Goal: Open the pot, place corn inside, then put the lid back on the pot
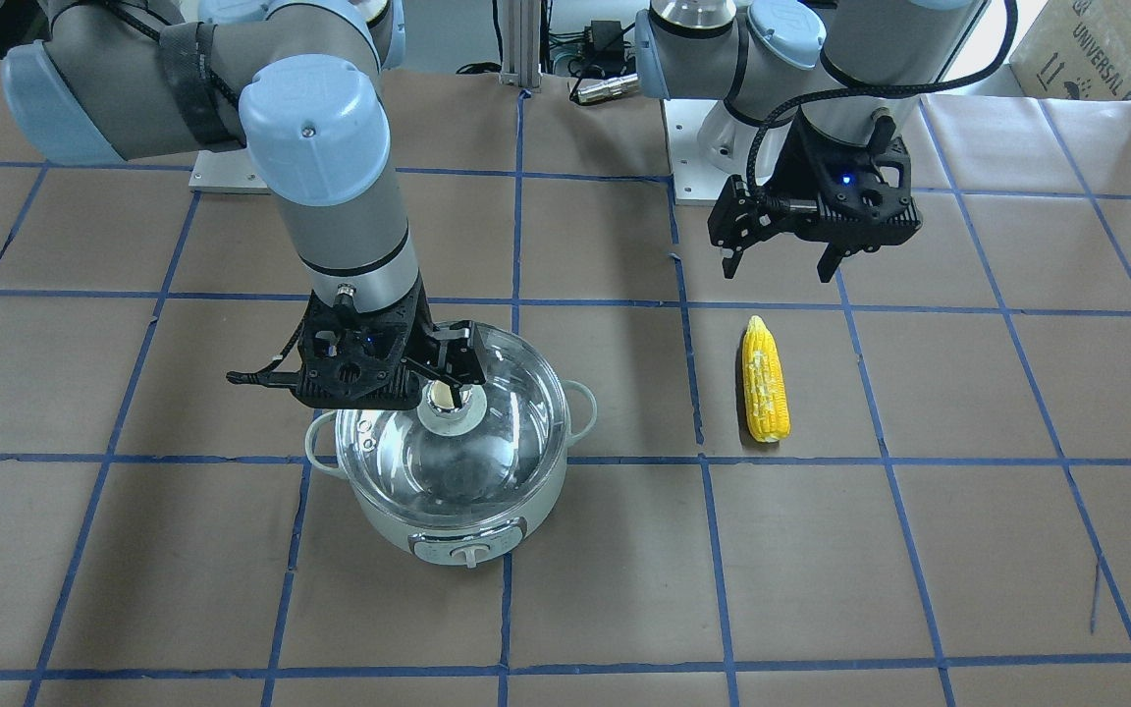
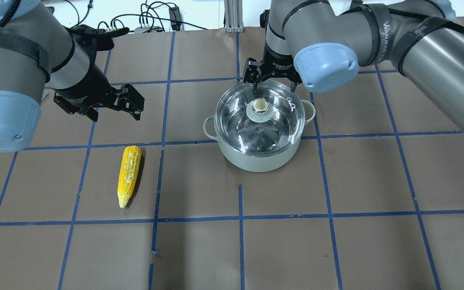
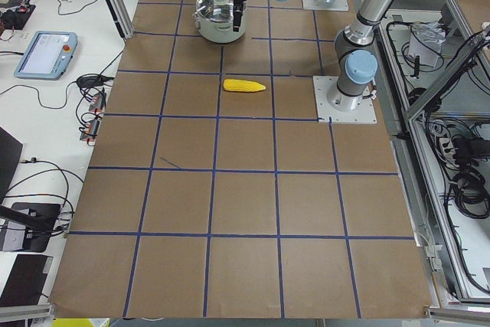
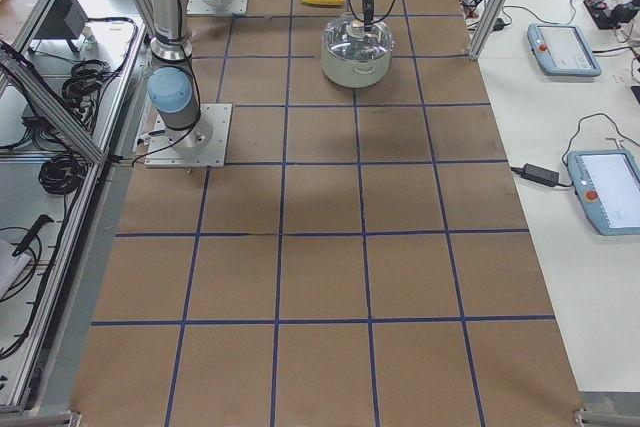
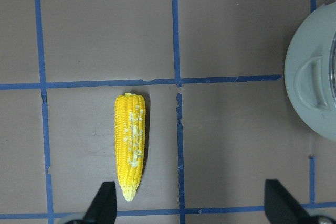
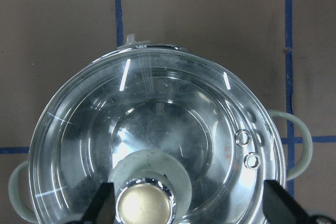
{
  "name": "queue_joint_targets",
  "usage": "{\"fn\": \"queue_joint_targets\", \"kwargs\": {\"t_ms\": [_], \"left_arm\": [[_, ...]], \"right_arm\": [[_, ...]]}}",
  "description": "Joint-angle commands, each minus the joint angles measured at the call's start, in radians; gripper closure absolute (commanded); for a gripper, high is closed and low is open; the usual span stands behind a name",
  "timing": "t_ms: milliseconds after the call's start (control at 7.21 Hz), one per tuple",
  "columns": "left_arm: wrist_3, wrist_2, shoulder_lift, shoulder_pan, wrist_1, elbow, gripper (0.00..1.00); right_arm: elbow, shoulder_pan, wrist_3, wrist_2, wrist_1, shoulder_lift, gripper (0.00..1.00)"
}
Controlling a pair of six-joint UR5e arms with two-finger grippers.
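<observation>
The opening step is in hand: the right jaws stand spread over the knob (image 2: 260, 104) of the lid (image 2: 280, 121) closing the pot (image 2: 256, 162), and should probably next lower and clench it, while the left jaws hover released near the corn (image 2: 129, 173) on the tabletop (image 2: 336, 241).

One pot (image 2: 256, 161), one lid (image 2: 234, 119), one corn cob (image 2: 129, 175)

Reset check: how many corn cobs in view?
1. The yellow tapered corn cob lies on the brown table, apart from the lidded mint-white pot; none visible inside.
</observation>
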Motion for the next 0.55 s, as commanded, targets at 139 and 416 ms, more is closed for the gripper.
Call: {"fn": "queue_joint_targets", "kwargs": {"t_ms": [139, 416], "left_arm": [[-0.002, -0.001, -0.003, -0.001, 0.0, 0.003, 0.0], [0.0, -0.001, 0.0, 0.0, -0.001, 0.008, 0.0]], "right_arm": [[0.015, 0.027, 0.065, -0.002, -0.022, 0.012, 0.0], [0.018, 0.047, 0.074, -0.003, -0.022, 0.02, 0.01]]}}
